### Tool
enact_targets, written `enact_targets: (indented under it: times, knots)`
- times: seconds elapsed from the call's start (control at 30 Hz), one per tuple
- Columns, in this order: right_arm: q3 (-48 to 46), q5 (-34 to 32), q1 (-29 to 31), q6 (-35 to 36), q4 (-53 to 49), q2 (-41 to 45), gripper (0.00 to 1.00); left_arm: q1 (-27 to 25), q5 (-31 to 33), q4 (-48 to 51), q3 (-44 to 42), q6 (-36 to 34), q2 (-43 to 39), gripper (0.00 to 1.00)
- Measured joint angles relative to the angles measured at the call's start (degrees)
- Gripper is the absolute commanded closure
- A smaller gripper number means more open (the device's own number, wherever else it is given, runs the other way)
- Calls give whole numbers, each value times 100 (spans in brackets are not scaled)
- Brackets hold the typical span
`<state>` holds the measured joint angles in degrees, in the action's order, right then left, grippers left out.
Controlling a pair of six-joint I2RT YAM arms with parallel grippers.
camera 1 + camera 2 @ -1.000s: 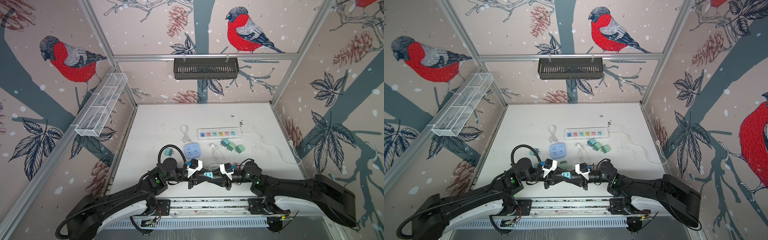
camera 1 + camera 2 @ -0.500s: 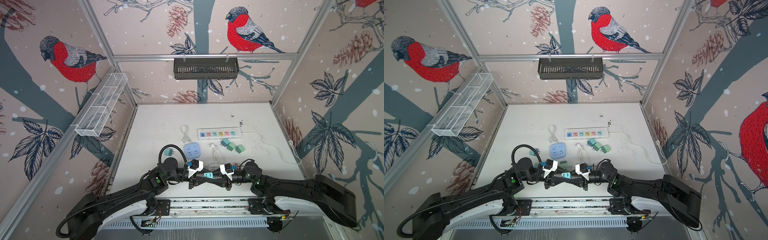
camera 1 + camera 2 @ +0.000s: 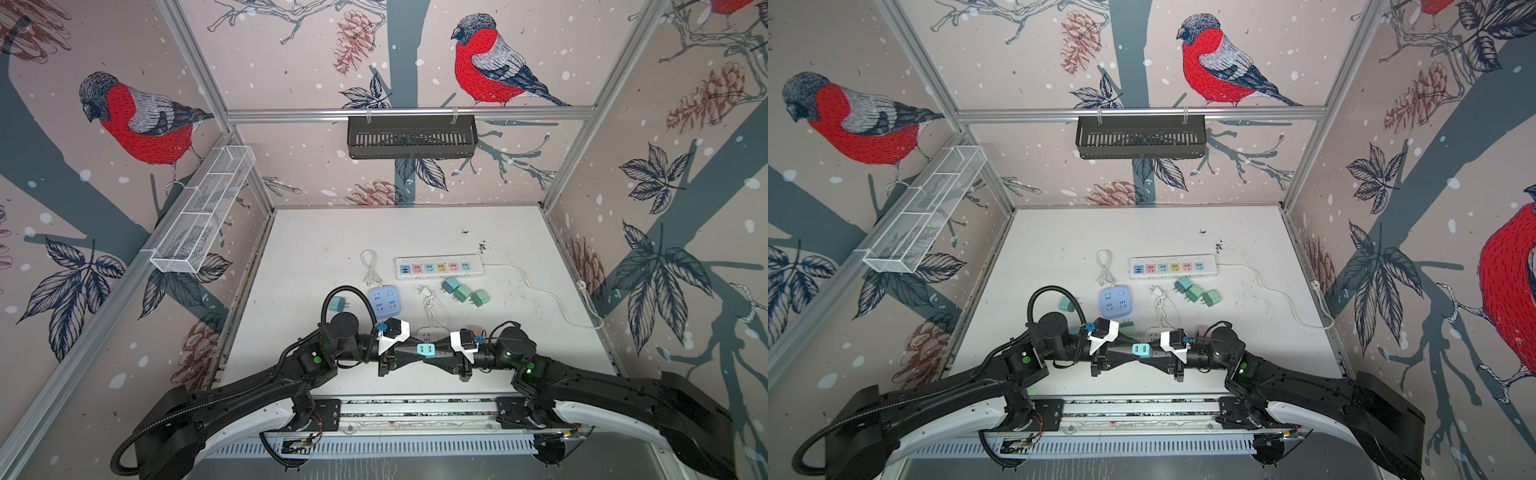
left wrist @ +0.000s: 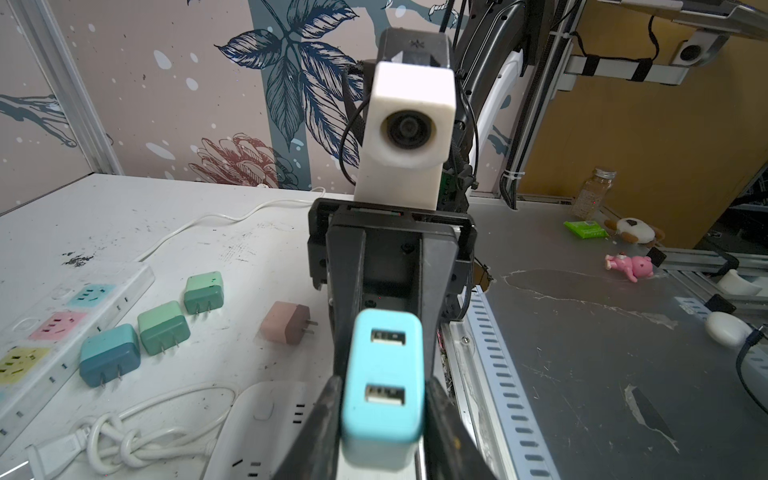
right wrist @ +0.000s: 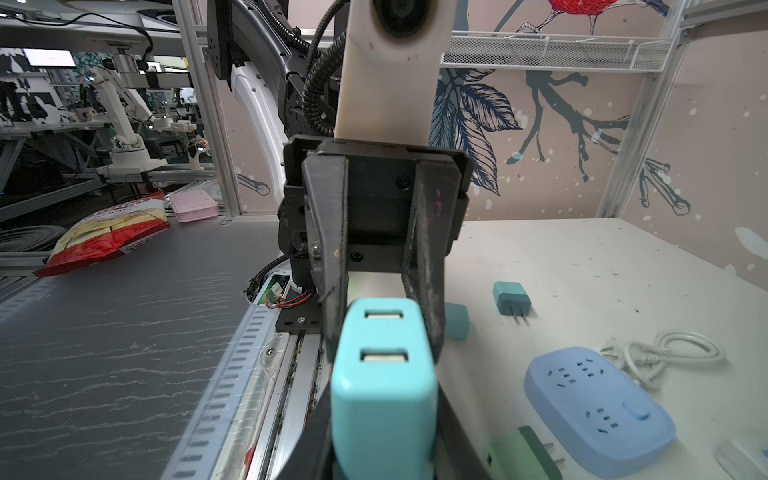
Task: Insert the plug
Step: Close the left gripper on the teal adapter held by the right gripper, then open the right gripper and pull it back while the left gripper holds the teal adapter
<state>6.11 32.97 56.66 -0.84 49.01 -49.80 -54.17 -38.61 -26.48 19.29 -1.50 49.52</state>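
A cyan plug with two USB ports on its face hangs just above the table's front middle, seen in both top views. My right gripper comes in from the right and is shut on it; the plug fills the space between its fingers. My left gripper reaches in from the left, facing the right one. Its fingers lie close along both sides of the plug, and I cannot tell whether they press on it. The plug's pins are hidden.
A white power strip with coloured sockets lies mid-table, its cord trailing right. Nearer are a blue socket block, a white socket block behind the grippers, three green plugs, three teal plugs, a pink plug and coiled white cables.
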Motion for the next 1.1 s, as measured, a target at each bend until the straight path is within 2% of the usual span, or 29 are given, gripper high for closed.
enact_targets:
  times: [0.23, 0.37, 0.53, 0.6, 0.63, 0.67, 0.7, 0.77, 0.87, 1.0, 1.1]
  knots:
    - [33, 68, -13, 57, -13, -138, 98, -20, -151, 9, 66, 0, 212, 62]
    - [127, 199, -15, 39, -9, -350, 98, -63, -166, -20, 205, -2, 426, 71]
    - [138, 278, -46, -66, -9, -407, 97, -72, -173, 11, 264, -81, 551, 90]
    - [138, 282, -46, -83, -9, -407, 90, -74, -170, 11, 264, -116, 551, 99]
    - [138, 286, -44, -81, -9, -404, 79, -83, -166, 7, 264, -125, 557, 100]
    - [138, 293, -44, -85, -9, -404, 60, -90, -160, 7, 264, -127, 560, 100]
    - [138, 291, -44, -92, -9, -404, 47, -96, -146, 7, 267, -127, 560, 100]
    - [162, 166, -31, -192, -13, -372, 34, -140, -164, 7, 291, -120, 568, 100]
    - [170, -225, -101, -212, -61, -221, 23, -155, 35, 133, 426, -127, 542, 100]
    - [146, -667, -382, -378, -138, 70, 19, -157, 815, 382, 507, -22, 501, 100]
    - [-17, -787, -866, -660, -216, 361, 15, -153, 1279, 343, 343, -9, 466, 100]
